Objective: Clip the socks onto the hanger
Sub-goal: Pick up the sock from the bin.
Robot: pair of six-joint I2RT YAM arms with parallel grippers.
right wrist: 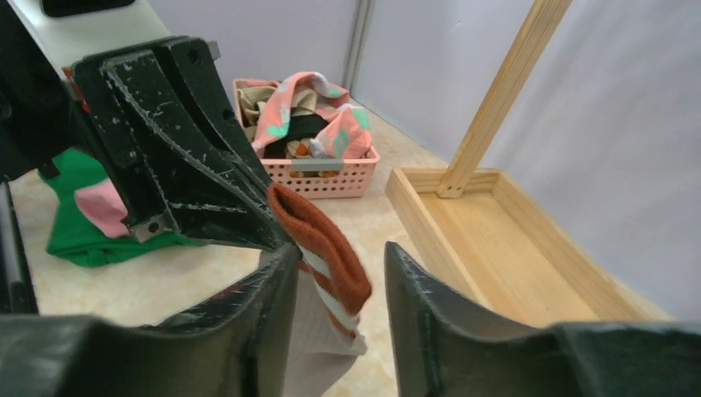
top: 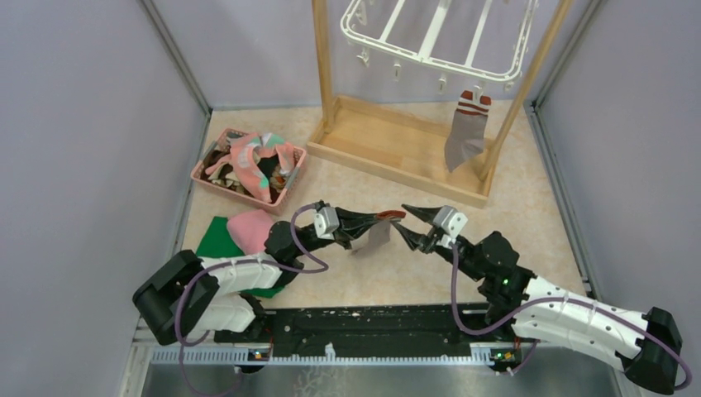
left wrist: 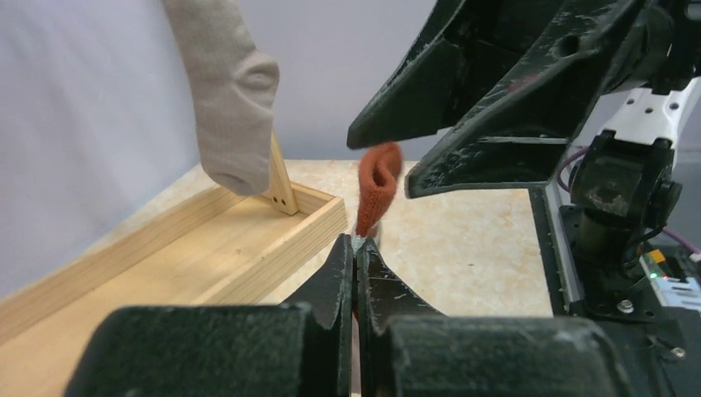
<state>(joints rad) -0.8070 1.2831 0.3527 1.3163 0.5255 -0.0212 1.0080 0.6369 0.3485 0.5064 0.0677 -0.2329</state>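
Top external view first: the hanging sock (top: 465,132), grey with a red-and-white cuff, is already clipped at the right end of the hanger (top: 430,59), upper right of the frame, inside the wooden stand (top: 397,145). So that's one done, as far as I can see.

The second sock (top: 376,238) is in the air at the centre of the frame, above the desk (top: 529,215), right between my two tools. The left tool (left wrist: 354,244) is clamped on it just below the orange cuff. Left wrist view shows the jaws pressed together with fabric pinched at the tips. The right tool (right wrist: 340,252) is parted a little, one finger on either side of the cuff, and from the right wrist view it doesn't look like it's squeezing. So I'd say the left one owns the sock right now.

What's left: get this one up to a free clip, and several along the near rim look empty. After that there's the basket (top: 293,178) at the left of the frame, with a pile of mixed cloths in it. A pink patterned one is on top and darker ones sit underneath, can't count them. Early days, I reckon.

The green cloth (top: 216,238) and pink cloth (top: 250,227) below the basket aren't my problem.
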